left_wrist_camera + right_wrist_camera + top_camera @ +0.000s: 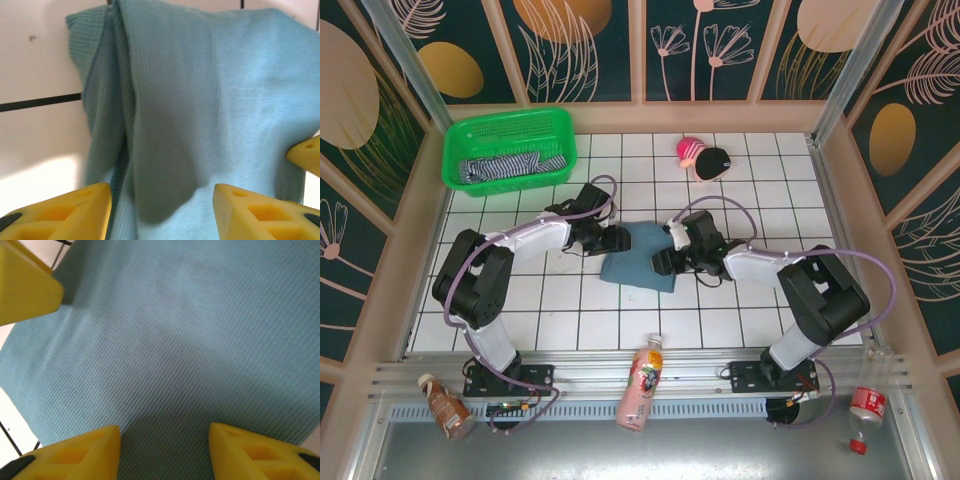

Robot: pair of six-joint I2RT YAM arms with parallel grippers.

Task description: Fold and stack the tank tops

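Both my tools, left point(613, 240) and right point(666, 262), hover jaws apart, gripping nothing, over the blue top point(642, 262), which looks half-folded on the desk point(570, 310) right of the basket point(510, 117). The striped top point(505, 166) waits inside the basket; no stack yet.

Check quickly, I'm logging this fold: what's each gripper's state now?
Left gripper: open over the blue-grey tank top, holding nothing.
Right gripper: open over the same top, holding nothing.

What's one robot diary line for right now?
left tool: open over blue-grey tank top | right tool: open over it too | striped tank top: in green basket
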